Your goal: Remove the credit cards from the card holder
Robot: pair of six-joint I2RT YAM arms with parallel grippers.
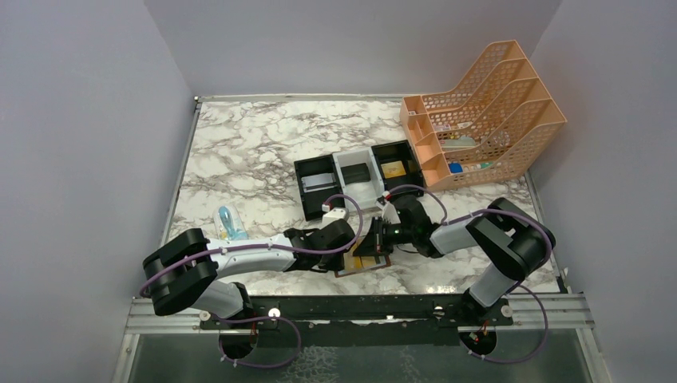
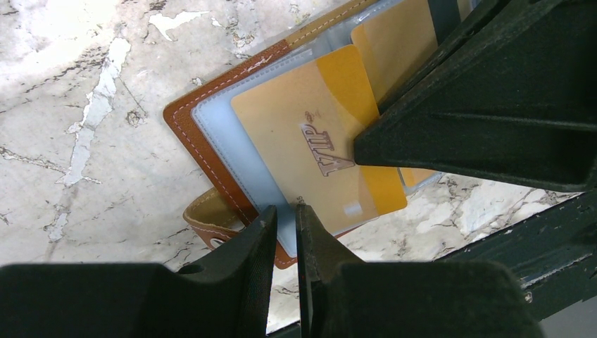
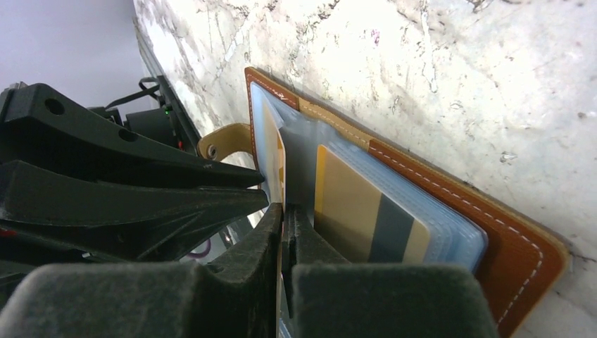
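The brown card holder (image 1: pixel 367 267) lies open near the table's front edge, its pale blue pockets (image 2: pixel 215 120) facing up. My left gripper (image 2: pixel 286 209) pinches the pocket edge next to the snap tab (image 2: pixel 204 211), its jaws nearly together. My right gripper (image 3: pixel 283 208) is shut on a gold-tan credit card marked VIP (image 2: pixel 296 134), which sticks partway out of a raised pocket. A second gold card with a dark stripe (image 3: pixel 352 211) sits in another pocket. Seen from above, the left gripper (image 1: pixel 351 243) and right gripper (image 1: pixel 377 239) meet over the holder.
A black-and-white three-compartment tray (image 1: pixel 315 163) stands behind the grippers, with a gold card (image 1: pixel 393 169) and a dark card (image 1: pixel 357 171) in it. An orange mesh file rack (image 1: pixel 487 112) fills the back right. A clear bluish object (image 1: pixel 231 223) lies at the left.
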